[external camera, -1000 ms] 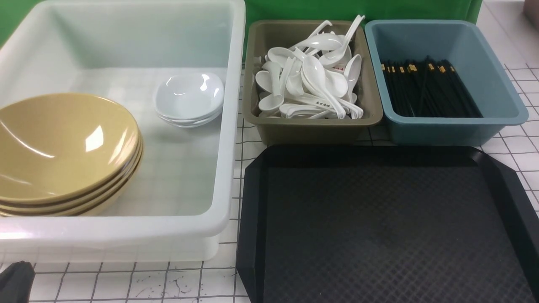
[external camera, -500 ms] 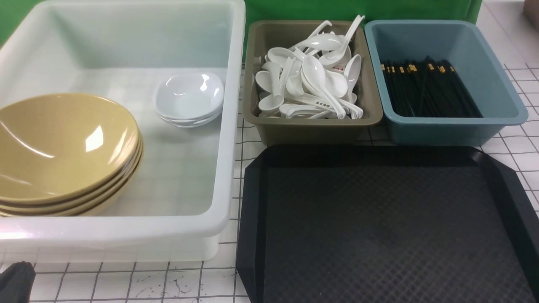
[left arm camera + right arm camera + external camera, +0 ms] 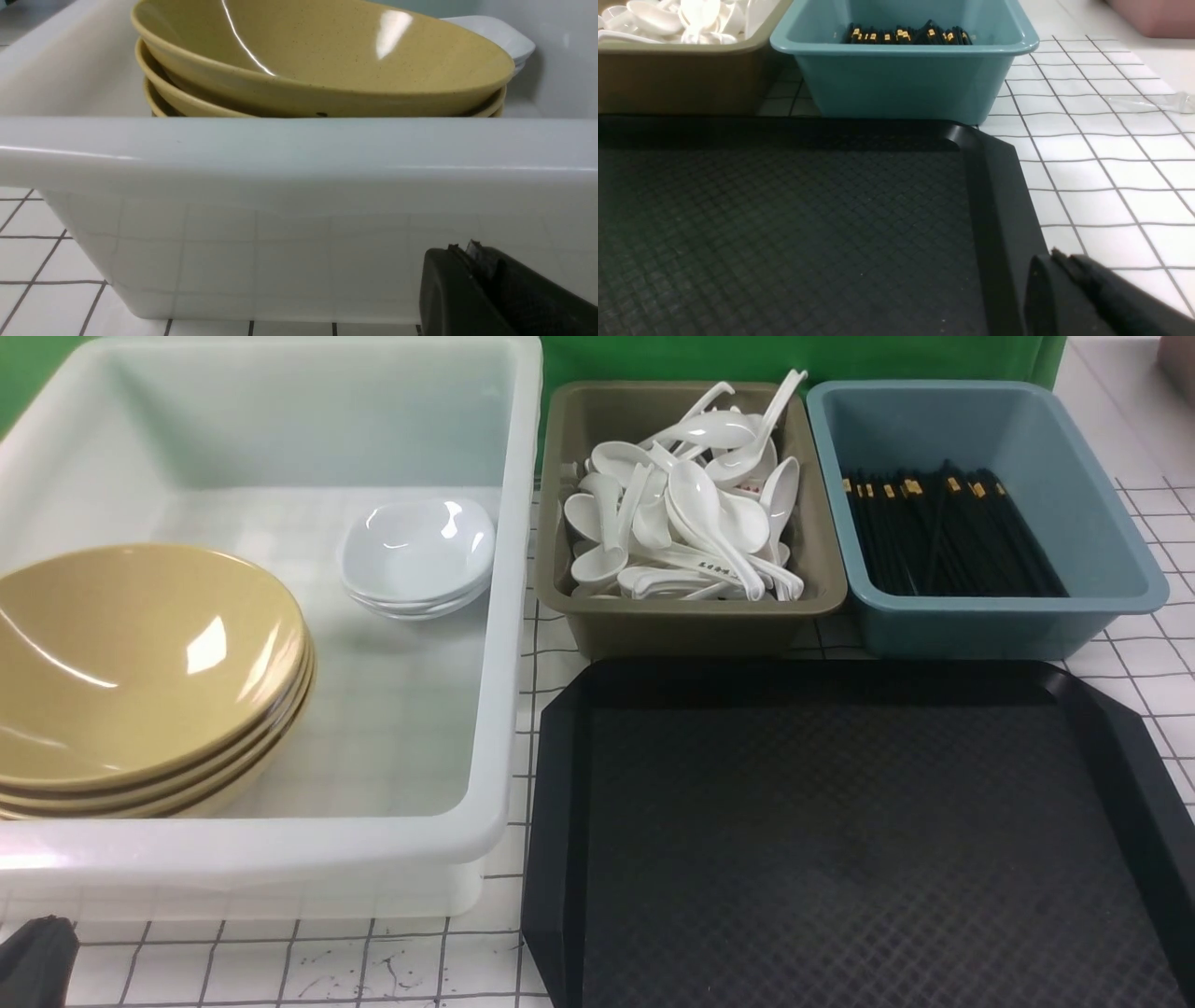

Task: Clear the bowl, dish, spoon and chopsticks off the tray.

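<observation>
The tray [image 3: 859,840] lies bare at the front right of the table, its long axis running left to right, with nothing visible on its textured surface in the front or right wrist views. By this judgement the clearing is done, or no item has been set out. The white tub [image 3: 504,616] sits just left of it and holds the bowl [image 3: 140,663], topmost of a yellow stack at the near left, and the dish [image 3: 417,549], topmost of a small white stack toward the far right corner. Behind the tray, the olive bin [image 3: 691,616] holds the spoon [image 3: 709,513] among a heap of others, and the blue bin [image 3: 1008,616] holds the chopsticks [image 3: 943,532] in a bundle.

The right gripper [image 3: 1064,266] hangs low at the tray's near right edge, jaws closed on nothing, and so is the nearer arm. The left gripper [image 3: 472,254] sits outside the tub's near wall, likewise closed and empty.

Against the earlier frames, nothing has been moved; only the view sits a hair differently.
</observation>
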Tool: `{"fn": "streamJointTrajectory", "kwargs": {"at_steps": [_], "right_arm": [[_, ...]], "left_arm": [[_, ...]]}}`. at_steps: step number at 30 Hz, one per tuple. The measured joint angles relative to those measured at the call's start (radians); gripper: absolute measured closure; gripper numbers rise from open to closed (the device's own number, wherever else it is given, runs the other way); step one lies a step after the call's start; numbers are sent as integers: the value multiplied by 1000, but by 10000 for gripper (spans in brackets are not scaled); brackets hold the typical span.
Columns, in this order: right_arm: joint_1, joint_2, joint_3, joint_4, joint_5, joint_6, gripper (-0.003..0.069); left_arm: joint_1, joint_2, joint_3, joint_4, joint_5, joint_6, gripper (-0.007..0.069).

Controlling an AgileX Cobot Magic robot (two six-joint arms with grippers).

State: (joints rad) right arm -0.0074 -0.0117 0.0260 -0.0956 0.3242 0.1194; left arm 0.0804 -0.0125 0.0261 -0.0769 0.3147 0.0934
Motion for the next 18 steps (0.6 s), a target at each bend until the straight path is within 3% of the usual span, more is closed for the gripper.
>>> {"fn": "streamJointTrajectory", "kwargs": {"at_steps": [18], "right_arm": [[0,0,-1,0,0,0,578]], "left_arm": [[0,0,0,-1,0,0,631]]}}
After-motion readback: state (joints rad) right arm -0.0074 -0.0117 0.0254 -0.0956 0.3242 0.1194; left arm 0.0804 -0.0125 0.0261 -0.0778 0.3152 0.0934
